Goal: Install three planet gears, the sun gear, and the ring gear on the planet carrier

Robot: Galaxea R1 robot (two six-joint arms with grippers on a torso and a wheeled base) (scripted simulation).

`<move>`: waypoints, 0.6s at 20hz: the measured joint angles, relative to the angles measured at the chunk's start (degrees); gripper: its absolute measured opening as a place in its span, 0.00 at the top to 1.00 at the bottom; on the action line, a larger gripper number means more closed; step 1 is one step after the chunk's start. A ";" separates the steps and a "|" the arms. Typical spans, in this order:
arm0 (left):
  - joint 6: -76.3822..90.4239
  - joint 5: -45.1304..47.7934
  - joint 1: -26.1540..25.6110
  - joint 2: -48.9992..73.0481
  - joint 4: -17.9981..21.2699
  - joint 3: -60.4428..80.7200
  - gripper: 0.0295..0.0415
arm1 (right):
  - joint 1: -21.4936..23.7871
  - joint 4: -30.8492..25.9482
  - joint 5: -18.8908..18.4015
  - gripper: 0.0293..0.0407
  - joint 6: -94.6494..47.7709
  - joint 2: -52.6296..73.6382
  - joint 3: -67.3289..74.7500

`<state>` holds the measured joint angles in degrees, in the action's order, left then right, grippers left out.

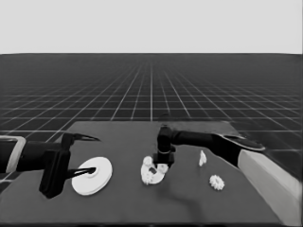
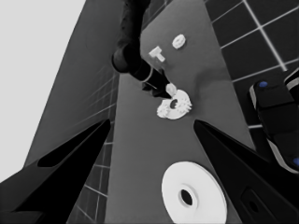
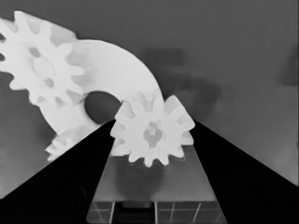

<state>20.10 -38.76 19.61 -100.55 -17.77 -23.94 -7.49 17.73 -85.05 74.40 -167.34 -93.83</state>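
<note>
At the desk's left end I saw the left gripper waiting, its arm lying level from the left edge and its two long pointed fingers spread wide with nothing between them. The larger round part lay flat under it, a thick white disc, smooth, with a raised centre and a small dark hole; I judged it not held.

Toward the middle of the desk lay the smaller round part, a flat white ring with a dark hole in the middle. In the right wrist view I made out two small toothed gears already sitting on it, one to each side of the hole, their teeth short and blunt.

The right arm reached in from the right edge, bent down at the wrist so that the right gripper pointed straight down over that ring. Its fingers were closed on a third gear, which sat at the ring's edge; I could not tell whether it touched.

Nearer the right edge stood a thin white piece, and just toward the front edge from it lay a fourth gear, flat and well apart from the ring.
</note>
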 joint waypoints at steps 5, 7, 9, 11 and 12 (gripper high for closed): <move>0.00 0.00 0.00 0.00 0.00 0.00 0.25 | -0.84 0.85 0.49 0.83 -0.50 -0.28 -0.91; 0.00 0.00 0.00 0.00 0.00 0.00 0.25 | -0.89 0.89 0.51 0.55 -0.52 -0.29 -0.95; 0.00 0.00 0.00 0.00 0.00 0.00 0.25 | -0.90 0.91 0.53 0.23 -0.53 -0.29 -0.97; 0.00 0.00 0.00 0.00 0.00 0.00 0.25 | -0.90 0.91 0.53 0.20 -0.53 -0.30 -0.97; 0.00 0.00 0.00 0.00 0.00 0.00 0.25 | -0.90 0.91 0.53 0.19 -0.53 -0.30 -0.97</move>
<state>20.10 -38.76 19.61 -100.55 -17.77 -23.94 -8.39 18.64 -84.53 73.86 -167.64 -94.80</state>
